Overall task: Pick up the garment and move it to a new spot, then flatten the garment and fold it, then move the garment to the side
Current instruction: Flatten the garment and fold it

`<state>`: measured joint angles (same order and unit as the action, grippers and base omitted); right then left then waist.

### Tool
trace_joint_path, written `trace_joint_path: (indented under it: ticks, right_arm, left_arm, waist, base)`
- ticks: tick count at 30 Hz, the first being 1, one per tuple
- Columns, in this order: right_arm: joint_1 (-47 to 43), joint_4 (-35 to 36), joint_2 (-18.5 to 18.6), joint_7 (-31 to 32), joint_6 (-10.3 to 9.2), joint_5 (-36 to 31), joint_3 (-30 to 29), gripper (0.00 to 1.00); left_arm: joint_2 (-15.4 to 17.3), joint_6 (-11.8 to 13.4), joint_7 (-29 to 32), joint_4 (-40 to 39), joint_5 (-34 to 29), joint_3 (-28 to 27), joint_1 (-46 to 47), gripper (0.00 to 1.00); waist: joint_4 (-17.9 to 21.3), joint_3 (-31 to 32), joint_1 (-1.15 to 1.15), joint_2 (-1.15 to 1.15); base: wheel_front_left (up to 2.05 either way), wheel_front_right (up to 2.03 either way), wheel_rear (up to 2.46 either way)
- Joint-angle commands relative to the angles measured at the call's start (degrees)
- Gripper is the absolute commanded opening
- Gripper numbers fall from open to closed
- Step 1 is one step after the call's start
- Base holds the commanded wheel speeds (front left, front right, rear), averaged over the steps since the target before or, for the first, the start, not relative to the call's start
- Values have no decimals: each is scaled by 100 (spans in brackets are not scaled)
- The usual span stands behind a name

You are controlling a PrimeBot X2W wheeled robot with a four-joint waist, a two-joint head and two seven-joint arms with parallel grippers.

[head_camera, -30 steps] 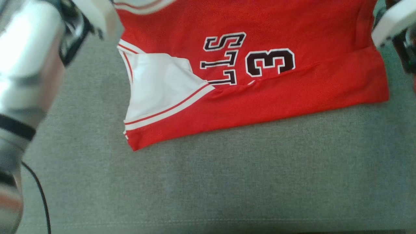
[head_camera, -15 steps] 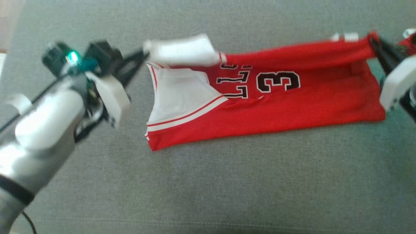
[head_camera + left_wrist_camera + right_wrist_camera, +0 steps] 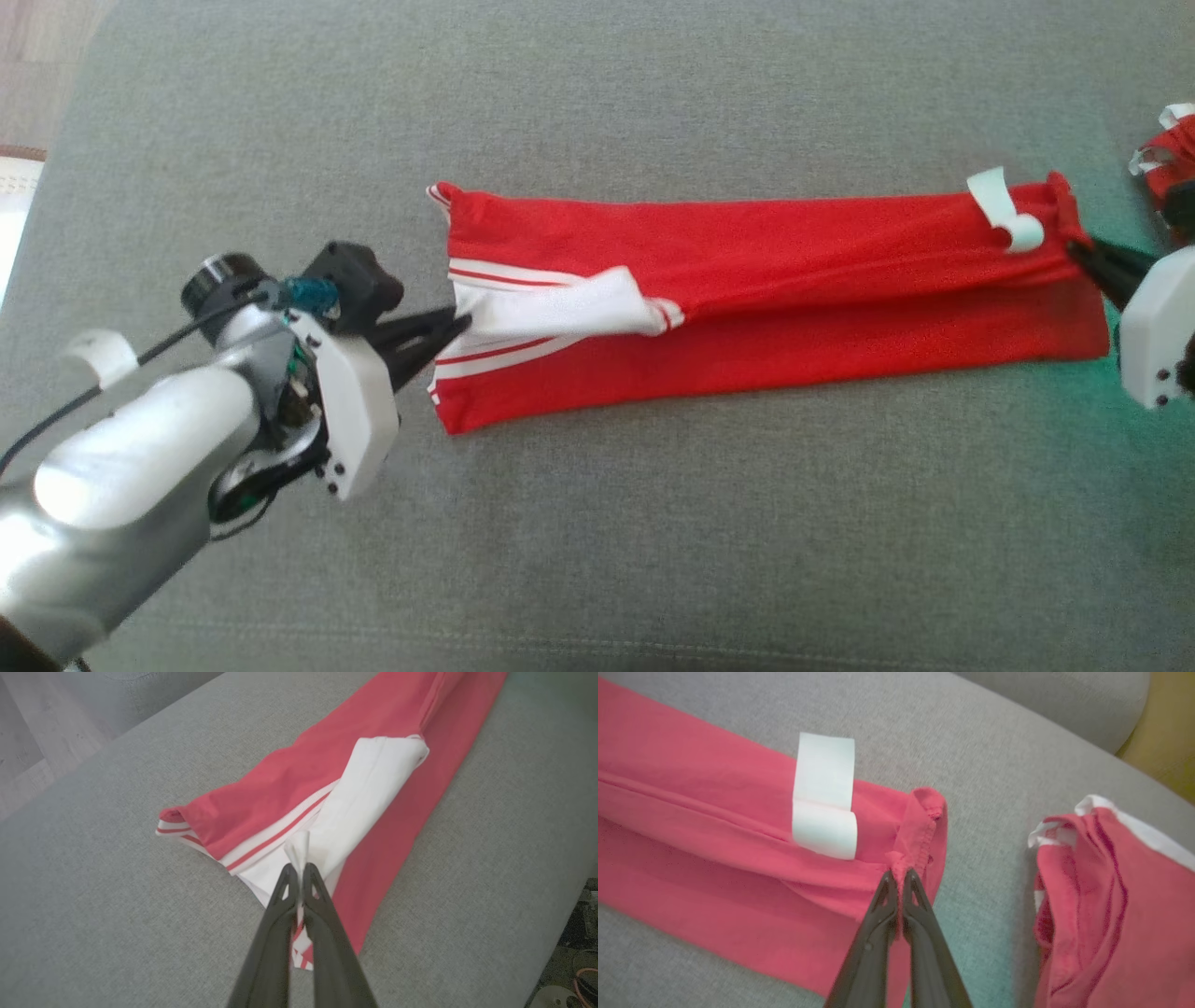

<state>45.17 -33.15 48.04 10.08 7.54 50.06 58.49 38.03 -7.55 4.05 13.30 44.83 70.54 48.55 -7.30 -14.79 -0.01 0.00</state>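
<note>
On my left, the left claw [image 3: 459, 323] is clenched on the white-trimmed edge of the garment [image 3: 794, 280], pinching a thin fold between its tips. The garment lies as a long red band across the grey cushion [image 3: 597, 560], folded lengthwise. A white panel [image 3: 579, 313] is bunched near its left end and a white label [image 3: 1004, 219] curls up near its right end. There the right claw [image 3: 1075, 248] is clenched on the red hem corner. Just beyond it lies a second red garment [image 3: 1167, 159], apart from the first.

My worries are these. If I let go unevenly, the top layer may slide and undo the fold. The bunched white panel could set a crease. The right claw, drawing back, might snag that neighbour.

Count: two claws, two garments, one label, one cushion.
</note>
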Motion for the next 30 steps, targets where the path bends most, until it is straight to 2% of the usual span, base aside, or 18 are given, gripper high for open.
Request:
trace_joint_path:
  ticks: [1,6,14,15,16,17,18,24,30]
  right_arm:
    - [-105,87,281,52,-5,73,16,0]
    - [-111,266,409,395,-5,362,207,0]
    - [-108,277,428,756,-5,658,363,0]
    - [-105,258,418,804,-5,669,374,72]
    - [-106,241,405,854,-5,689,383,100]
    - [-104,237,392,878,-5,705,388,100]
    - [-104,211,380,896,-5,736,370,100]
    - [-111,93,373,1029,-5,860,297,100]
    - [-67,167,247,735,-5,1069,-29,100]
  left_arm:
    - [298,11,19,-111,42,-232,158,0]
    - [318,46,166,-210,131,-172,53,0]
    - [162,120,235,-81,85,-62,-66,0]
    - [141,127,223,-52,75,-52,-83,0]
    - [119,138,211,-22,77,-46,-103,38]
    - [103,148,206,11,86,-42,-126,93]
    - [92,149,204,38,95,-36,-144,100]
    - [85,265,89,147,170,-129,-172,100]
    - [64,746,-415,217,355,-604,-160,100]
  waist:
    - [13,1,1,0]
    - [62,-1,1,0]
    - [116,-44,1,0]
    - [123,-42,1,0]
    - [129,-36,1,0]
    - [138,-24,1,0]
    - [147,-8,1,0]
    - [200,192,1,0]
    - [276,459,1,0]
  base:
    - [0,0,0]
    - [0,0,0]
    - [0,0,0]
    - [0,0,0]
    - [0,0,0]
    - [0,0,0]
    - [0,0,0]
    - [0,0,0]
    - [0,0,0]
